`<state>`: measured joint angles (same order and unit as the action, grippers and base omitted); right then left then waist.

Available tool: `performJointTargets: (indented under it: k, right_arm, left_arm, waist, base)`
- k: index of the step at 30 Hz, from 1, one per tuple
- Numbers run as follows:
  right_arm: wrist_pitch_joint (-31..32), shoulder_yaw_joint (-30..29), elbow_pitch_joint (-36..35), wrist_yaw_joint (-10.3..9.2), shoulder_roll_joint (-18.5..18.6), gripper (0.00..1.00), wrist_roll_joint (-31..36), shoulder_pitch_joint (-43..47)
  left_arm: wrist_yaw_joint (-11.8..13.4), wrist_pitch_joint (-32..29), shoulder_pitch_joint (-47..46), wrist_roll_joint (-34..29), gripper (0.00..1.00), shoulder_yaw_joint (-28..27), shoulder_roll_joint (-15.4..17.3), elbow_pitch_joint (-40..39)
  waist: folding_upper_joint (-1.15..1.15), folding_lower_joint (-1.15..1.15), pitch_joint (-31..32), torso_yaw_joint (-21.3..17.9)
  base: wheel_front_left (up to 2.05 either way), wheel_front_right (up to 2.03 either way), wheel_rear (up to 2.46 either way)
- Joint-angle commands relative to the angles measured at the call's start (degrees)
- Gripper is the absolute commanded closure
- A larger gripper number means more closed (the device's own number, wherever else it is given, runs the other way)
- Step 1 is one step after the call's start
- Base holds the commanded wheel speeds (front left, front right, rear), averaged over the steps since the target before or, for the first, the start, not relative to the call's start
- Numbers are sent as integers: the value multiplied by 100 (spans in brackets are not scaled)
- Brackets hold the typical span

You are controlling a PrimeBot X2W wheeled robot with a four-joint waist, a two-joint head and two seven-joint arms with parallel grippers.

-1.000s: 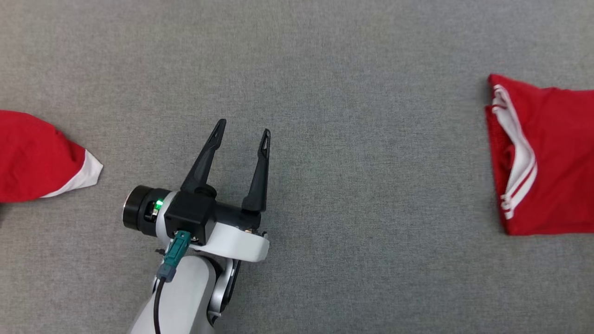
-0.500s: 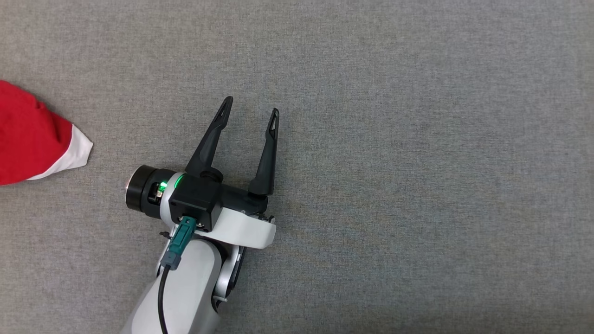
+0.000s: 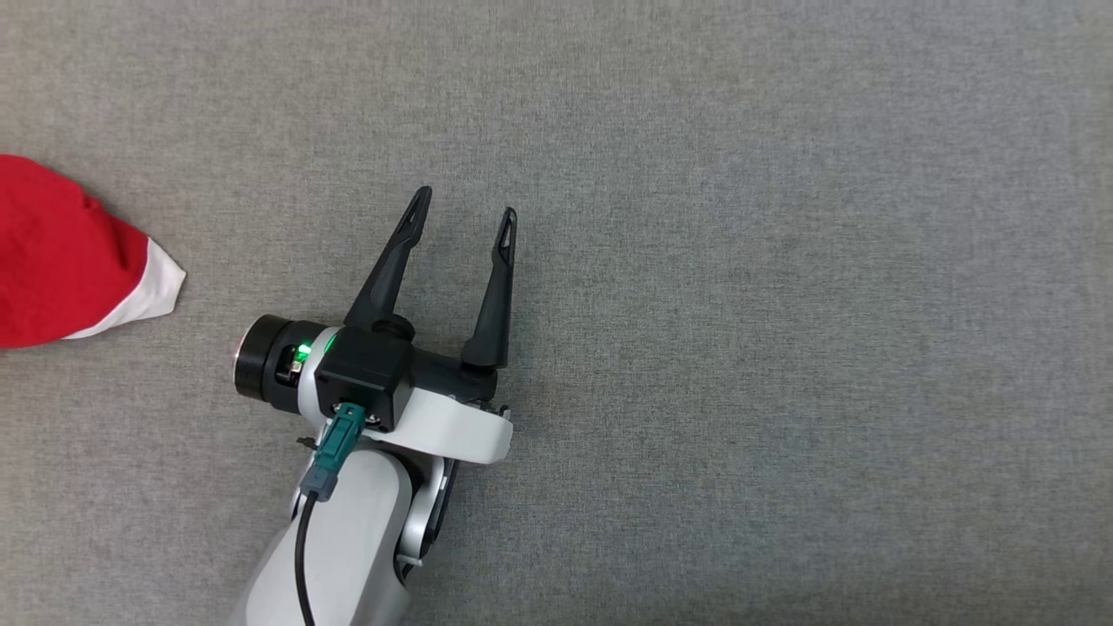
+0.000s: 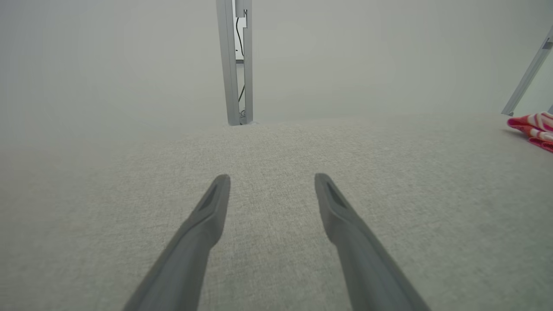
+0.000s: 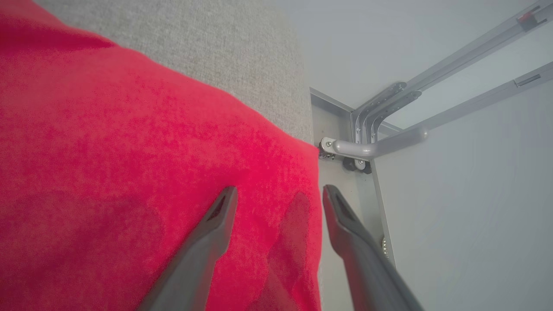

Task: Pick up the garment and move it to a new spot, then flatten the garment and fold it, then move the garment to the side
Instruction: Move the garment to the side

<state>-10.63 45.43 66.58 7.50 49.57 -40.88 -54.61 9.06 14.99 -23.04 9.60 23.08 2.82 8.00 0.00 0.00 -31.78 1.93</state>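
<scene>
The garment is red and lies flat on the grey table top, right up to the table's edge. In the left wrist view the garment is a small red-and-white striped bundle far off to the right. My right gripper hovers over its edge, open, with the fabric below the fingers and nothing between them. My left gripper stands open over bare grey cloth at the middle left, holding nothing. In its own view the left gripper points across the table top.
Another red cloth with a white cuff lies at the far left edge. A metal post rises at the table's far side. Grey frame bars and the table corner sit just beyond the garment.
The folded red garment that lay at the right edge of the head view has gone out of it to the right. The left gripper and the left red cloth sit slightly higher in the picture.
</scene>
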Motion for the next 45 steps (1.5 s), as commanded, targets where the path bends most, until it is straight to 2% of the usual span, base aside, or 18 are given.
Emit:
performJointTargets:
  k: [1, 9, 17, 22, 26, 32, 36, 39, 45]
  right_arm:
    - [-56, -29, 98, 0, -31, 0, 22, -107]
    - [-227, 31, 361, 0, -435, 0, 482, -601]
    - [-463, -177, -391, 0, -1228, 0, 480, -431]
    - [-462, -695, -1264, 0, -1499, 0, 580, -35]
    - [-456, -1556, -2274, 0, -1857, 0, 948, 688]
    - [-455, -2825, -3599, 0, -2649, 0, 1819, 2051]
    - [-454, -3500, -4109, 0, -3238, 0, 2256, 2814]
    - [-455, -3777, -4380, 0, -3586, 0, 2515, 3247]
    - [-455, -4021, -4584, 0, -3943, 0, 2806, 3803]
  left_arm:
    - [-28, 17, 14, 8, 0, -38, 18, 16]
    - [-32, 17, 291, 39, 0, -164, 19, 59]
    - [-89, 17, 763, -79, 0, -582, 19, 17]
    - [-154, 17, 1004, -113, 0, -834, 18, -18]
    - [-246, 17, 1232, -57, 0, -1057, 20, -27]
    - [-303, 17, 1501, 52, 0, -1309, 18, -35]
    - [-340, 17, 1645, 120, 0, -1419, 20, 12]
    - [-346, 17, 1727, 174, 0, -1481, 19, 69]
    - [-373, 17, 1879, 237, 0, -1520, 18, 125]
  waist:
    - [0, 0, 99, -10]
    - [0, 0, 714, -29]
    - [0, 0, 1520, -174]
    - [0, 0, 1889, -238]
    - [0, 0, 2193, -264]
    - [0, 0, 2451, -279]
    - [0, 0, 2583, -251]
    - [0, 0, 2672, -234]
    - [0, 0, 2801, -206]
  base:
    - [0, 0, 0]
    - [0, 0, 0]
    - [0, 0, 0]
    - [0, 0, 0]
    - [0, 0, 0]
    - [0, 0, 0]
    - [0, 0, 0]
    - [0, 0, 0]
    - [0, 0, 0]
